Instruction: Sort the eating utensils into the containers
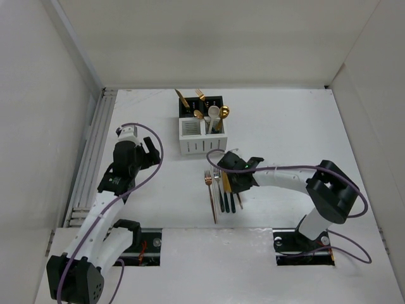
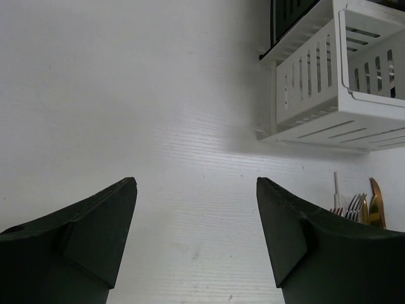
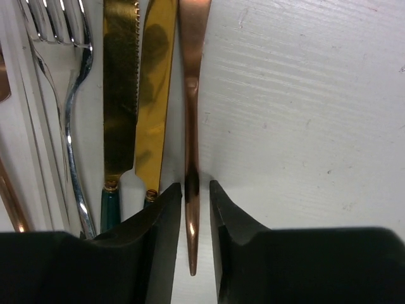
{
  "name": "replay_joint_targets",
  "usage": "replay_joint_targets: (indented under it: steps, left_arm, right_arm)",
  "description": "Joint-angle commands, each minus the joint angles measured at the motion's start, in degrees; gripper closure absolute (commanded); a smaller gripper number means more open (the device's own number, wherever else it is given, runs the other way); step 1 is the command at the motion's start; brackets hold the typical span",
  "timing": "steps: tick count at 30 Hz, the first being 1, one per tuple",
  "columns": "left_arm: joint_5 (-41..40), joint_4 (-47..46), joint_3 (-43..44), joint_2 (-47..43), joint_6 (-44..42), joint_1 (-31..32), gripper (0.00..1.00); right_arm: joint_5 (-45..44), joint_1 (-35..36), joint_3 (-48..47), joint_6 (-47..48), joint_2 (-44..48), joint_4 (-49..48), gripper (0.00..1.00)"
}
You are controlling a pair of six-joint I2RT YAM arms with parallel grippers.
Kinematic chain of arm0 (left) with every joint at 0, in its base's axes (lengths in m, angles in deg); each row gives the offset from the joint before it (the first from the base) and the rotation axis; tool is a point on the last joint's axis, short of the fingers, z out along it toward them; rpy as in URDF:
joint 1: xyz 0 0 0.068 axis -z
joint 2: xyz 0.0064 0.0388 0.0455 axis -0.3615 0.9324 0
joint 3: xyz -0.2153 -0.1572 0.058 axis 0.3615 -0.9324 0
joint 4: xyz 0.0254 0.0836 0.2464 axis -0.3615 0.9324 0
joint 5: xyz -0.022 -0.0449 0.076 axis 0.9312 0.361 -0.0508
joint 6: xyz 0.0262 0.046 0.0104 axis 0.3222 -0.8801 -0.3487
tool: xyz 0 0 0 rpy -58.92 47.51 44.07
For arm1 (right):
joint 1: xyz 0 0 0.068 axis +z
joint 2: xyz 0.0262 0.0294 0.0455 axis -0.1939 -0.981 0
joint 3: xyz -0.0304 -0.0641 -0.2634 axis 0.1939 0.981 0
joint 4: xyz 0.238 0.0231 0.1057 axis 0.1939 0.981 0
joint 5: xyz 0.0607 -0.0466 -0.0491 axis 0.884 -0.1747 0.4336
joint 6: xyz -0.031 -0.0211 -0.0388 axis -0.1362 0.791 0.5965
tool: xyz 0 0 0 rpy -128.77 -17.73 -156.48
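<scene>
Over on the right, the right gripper [image 3: 196,190] is down on the tabletop [image 1: 291,126], its fingers [image 3: 155,240] drawn in narrowly on either side of a copper utensil [image 3: 193,95]'s handle; whether they actually pinch it I cannot tell. That piece lies at the edge of a row with two gold knives [image 3: 120,95] and a silver fork [image 3: 69,95], just in front of the white container [image 1: 201,136]. The black container [image 1: 205,104] touches it behind, and both hold upright cutlery. The left gripper [image 2: 196,183] hangs over bare tabletop, fingers spread and empty.
</scene>
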Motion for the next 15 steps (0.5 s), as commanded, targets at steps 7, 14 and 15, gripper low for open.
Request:
replay_joint_targets:
  steps: [7, 14, 15]
  left_arm:
    - [0.4, -2.4, -0.9, -1.7, 0.7, 0.1, 0.26]
    - [0.4, -2.4, -0.9, -1.1, 1.2, 0.1, 0.26]
    - [0.4, -2.4, -0.9, -1.1, 1.2, 0.1, 0.26]
  right_arm:
    - [1.5, 1.2, 6.8, -4.6, -3.2, -0.7, 1.00]
    - [-8.7, 1.2, 6.7, -14.2, 10.0, 5.5, 1.00]
    - [-9.7, 1.2, 6.1, -14.9, 13.2, 5.5, 1.00]
